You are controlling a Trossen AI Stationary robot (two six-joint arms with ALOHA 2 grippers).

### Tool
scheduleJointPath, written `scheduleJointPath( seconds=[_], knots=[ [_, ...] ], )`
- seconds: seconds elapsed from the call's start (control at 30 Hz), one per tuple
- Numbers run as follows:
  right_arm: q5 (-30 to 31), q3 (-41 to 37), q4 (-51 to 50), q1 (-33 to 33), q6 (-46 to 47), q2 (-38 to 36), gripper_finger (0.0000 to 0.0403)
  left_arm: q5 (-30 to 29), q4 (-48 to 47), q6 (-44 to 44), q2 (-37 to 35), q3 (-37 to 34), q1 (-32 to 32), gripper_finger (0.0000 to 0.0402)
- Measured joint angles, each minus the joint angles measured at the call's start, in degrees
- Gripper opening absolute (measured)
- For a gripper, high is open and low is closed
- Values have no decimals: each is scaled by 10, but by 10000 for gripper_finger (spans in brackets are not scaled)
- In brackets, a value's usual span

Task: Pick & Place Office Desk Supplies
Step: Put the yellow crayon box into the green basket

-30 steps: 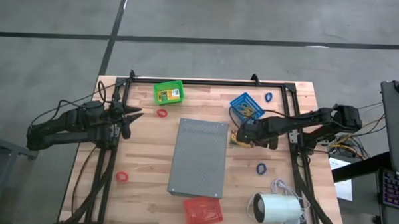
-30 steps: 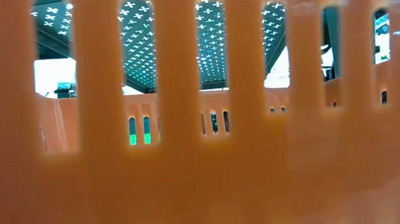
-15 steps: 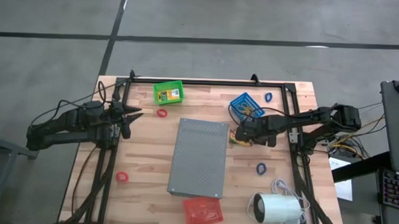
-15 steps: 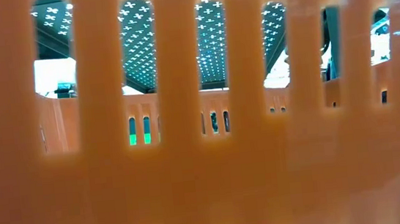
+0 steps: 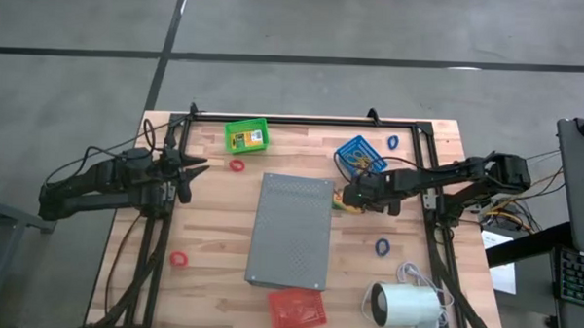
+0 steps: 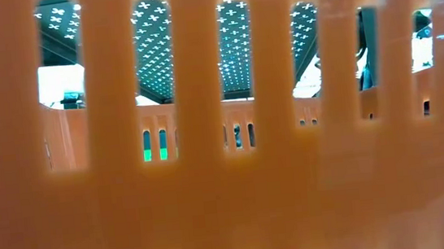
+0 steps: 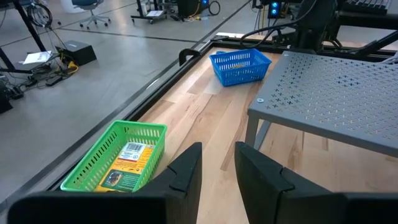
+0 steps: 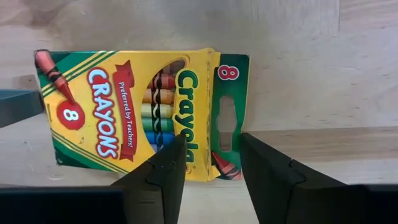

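From the overhead camera I see my right gripper (image 5: 346, 198) low over the table just right of centre, at the right edge of the grey perforated slab (image 5: 292, 231). Its wrist camera looks straight down on a yellow crayon box (image 8: 140, 112) lying flat on the wood. The two dark fingers (image 8: 160, 171) straddle the box's green-tabbed end with a gap between them, so the jaws stand apart and I am not clamped on the box; I cannot tell whether the tips touch it.

My left gripper (image 5: 189, 170) waits at the left side of the frame, near the table's left rail. Its fingers (image 7: 185, 167) show a narrow gap and hold nothing.

In the upper middle of the overhead frame sits a green basket (image 5: 246, 136) with a crayon box inside (image 7: 126, 163). A red ring (image 5: 237, 166) lies just below it on the wood. Right of centre, near the top, a blue basket (image 5: 359, 155) sits just above my right gripper, with a blue ring (image 5: 392, 142) to its right. Another blue ring (image 5: 383, 247) lies lower right, and another red ring (image 5: 179, 260) lower left. A red basket (image 5: 297, 310) sits at the bottom edge below the slab, with a white cylinder (image 5: 406, 306) to its right.

The table-level camera is filled by orange slats (image 6: 207, 142) close to the lens.
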Motion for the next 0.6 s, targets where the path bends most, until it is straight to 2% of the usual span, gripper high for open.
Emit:
scheduleJointPath(
  seconds=[0.6],
  knots=[
    [2,0,-1,0,-42,1,78,0,0,0,0,0,0,98]
  ],
)
